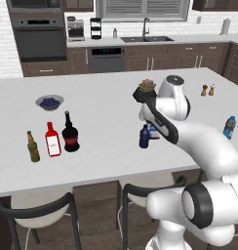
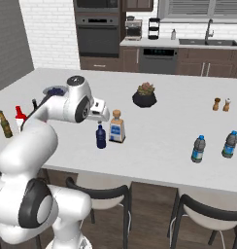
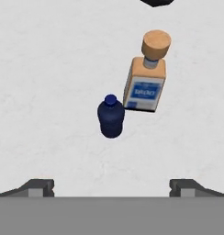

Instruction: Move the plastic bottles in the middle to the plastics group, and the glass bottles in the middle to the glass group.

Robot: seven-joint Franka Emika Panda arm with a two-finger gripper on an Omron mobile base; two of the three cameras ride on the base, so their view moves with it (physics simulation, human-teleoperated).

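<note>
The short navy plastic bottle (image 3: pixel 111 116) stands upright on the white island, touching or nearly touching the pale squarish glass bottle (image 3: pixel 146 82) with its blue label and tan stopper. My gripper (image 3: pixel 112 188) hangs open above them, holding nothing, with its fingertips (image 3: pixel 40 187) spread wide. From the bases, the gripper (image 2: pixel 97 118) hovers just over the navy bottle (image 2: pixel 101 136) (image 1: pixel 144 136) beside the pale bottle (image 2: pixel 117 127). The tall black bottle (image 1: pixel 70 133) stands next to the red bottle (image 1: pixel 52 140) and olive bottle (image 1: pixel 32 146). Two blue-capped bottles (image 2: pixel 198 149) (image 2: pixel 230 144) stand far right.
A dark pot with a plant (image 2: pixel 144 96) sits behind the two middle bottles. A bowl of blueberries (image 1: pixel 49 102) lies behind the glass group. Salt and pepper shakers (image 2: pixel 221 104) stand at the back right. Stools (image 2: pixel 203 206) line the island's near edge.
</note>
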